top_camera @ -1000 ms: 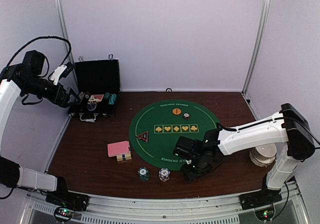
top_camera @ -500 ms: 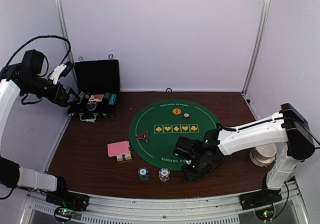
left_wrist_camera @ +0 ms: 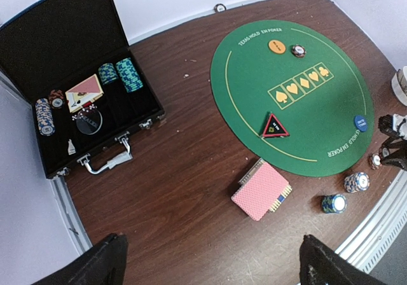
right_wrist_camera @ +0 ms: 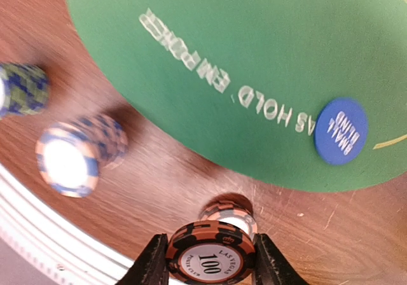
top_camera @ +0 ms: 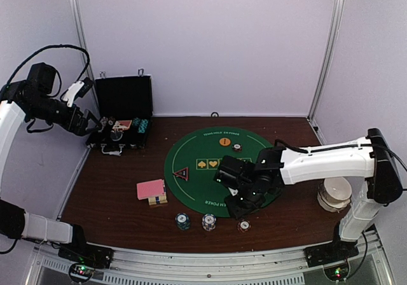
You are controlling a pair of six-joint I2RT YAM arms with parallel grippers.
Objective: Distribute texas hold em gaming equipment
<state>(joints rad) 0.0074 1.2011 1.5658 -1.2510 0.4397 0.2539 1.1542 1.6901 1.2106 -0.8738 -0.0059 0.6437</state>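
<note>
Right gripper [right_wrist_camera: 211,263]: pinching a red-brown and black striped poker chip [right_wrist_camera: 211,254] on edge between both fingers, "100" legible on the face.
Below it: short red-brown chip stack [right_wrist_camera: 230,214] on the brown wooden table [top_camera: 114,189]; touching the held chip or not, cannot tell.
Near row: teal striped chip stack [top_camera: 183,221] and white striped chip stack [top_camera: 208,221], left of the red-brown one, just off the mat's near rim; blurred in the right wrist view, teal one cut by the frame edge.
Pink-backed playing card deck [top_camera: 151,189]: left of the mat, askew; layer beneath hard to make out.
Round green felt mat [top_camera: 210,151]: blue disc button [right_wrist_camera: 341,131] near the near rim, hidden by the arm from overhead; red-black triangle marker [top_camera: 182,173] at left; orange disc button [top_camera: 224,142] and a lone chip [top_camera: 236,147] at the far side.
White paper cup [top_camera: 336,193]: far right, partly behind the arm.
Left gripper [left_wrist_camera: 211,240]: fingers spread wide, nothing between, raised at far left.
Black hinged case [top_camera: 122,116]: open, far-left corner; chips and cards inside, details too small.
</note>
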